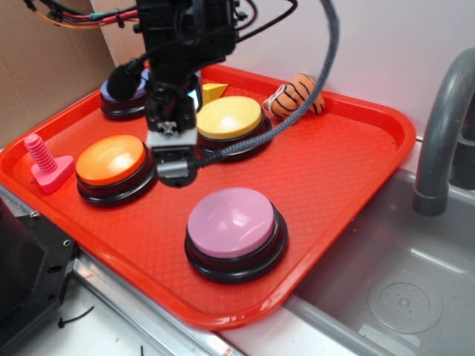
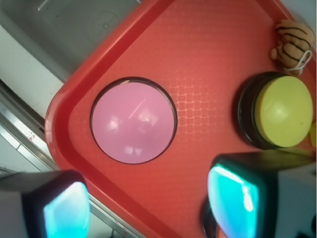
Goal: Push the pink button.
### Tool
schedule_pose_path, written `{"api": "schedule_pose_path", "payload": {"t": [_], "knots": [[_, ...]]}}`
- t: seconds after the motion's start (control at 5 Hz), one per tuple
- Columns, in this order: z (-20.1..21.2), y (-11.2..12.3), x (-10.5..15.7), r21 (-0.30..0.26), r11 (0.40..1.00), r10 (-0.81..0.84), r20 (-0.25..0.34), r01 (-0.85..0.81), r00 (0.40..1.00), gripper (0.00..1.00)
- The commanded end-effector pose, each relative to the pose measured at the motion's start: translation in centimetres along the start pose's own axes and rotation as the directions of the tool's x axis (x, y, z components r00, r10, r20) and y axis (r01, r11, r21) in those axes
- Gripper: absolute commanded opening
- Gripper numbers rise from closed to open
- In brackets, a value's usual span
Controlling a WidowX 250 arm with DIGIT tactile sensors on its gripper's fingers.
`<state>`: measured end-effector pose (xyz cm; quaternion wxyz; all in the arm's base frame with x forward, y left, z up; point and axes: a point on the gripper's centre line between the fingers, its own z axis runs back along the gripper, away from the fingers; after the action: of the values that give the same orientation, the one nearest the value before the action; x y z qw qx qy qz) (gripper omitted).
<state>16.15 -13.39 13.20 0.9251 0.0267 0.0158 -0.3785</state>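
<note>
The pink button (image 1: 234, 222) is a big pale pink dome on a black base, near the front of the red tray (image 1: 334, 163). My gripper (image 1: 174, 169) hangs above the tray between the orange and yellow buttons, behind and to the left of the pink one and not touching it. In the wrist view the pink button (image 2: 133, 121) lies ahead of the gripper (image 2: 151, 208), whose two fingers stand wide apart with only tray (image 2: 198, 49) between them. The gripper is open and holds nothing.
On the tray are an orange button (image 1: 111, 159), a yellow button (image 1: 228, 117), a purple-blue button (image 1: 122, 93) partly behind the arm, a pink screw toy (image 1: 43, 159), a yellow wedge (image 1: 215, 90) and a striped plush (image 1: 297, 96). A grey sink (image 1: 401, 289) and faucet (image 1: 445, 126) lie to the right.
</note>
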Motion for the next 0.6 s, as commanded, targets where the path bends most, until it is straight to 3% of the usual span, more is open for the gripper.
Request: {"api": "schedule_pose_path", "payload": {"t": [0.0,0.4], "knots": [[2.7,-1.3,-0.4,-0.012,1.000,0.014,0.091,-0.013,0.996,1.00],[4.2,-1.5,-1.0,0.015,0.999,0.037,0.090,-0.039,0.995,1.00]]}}
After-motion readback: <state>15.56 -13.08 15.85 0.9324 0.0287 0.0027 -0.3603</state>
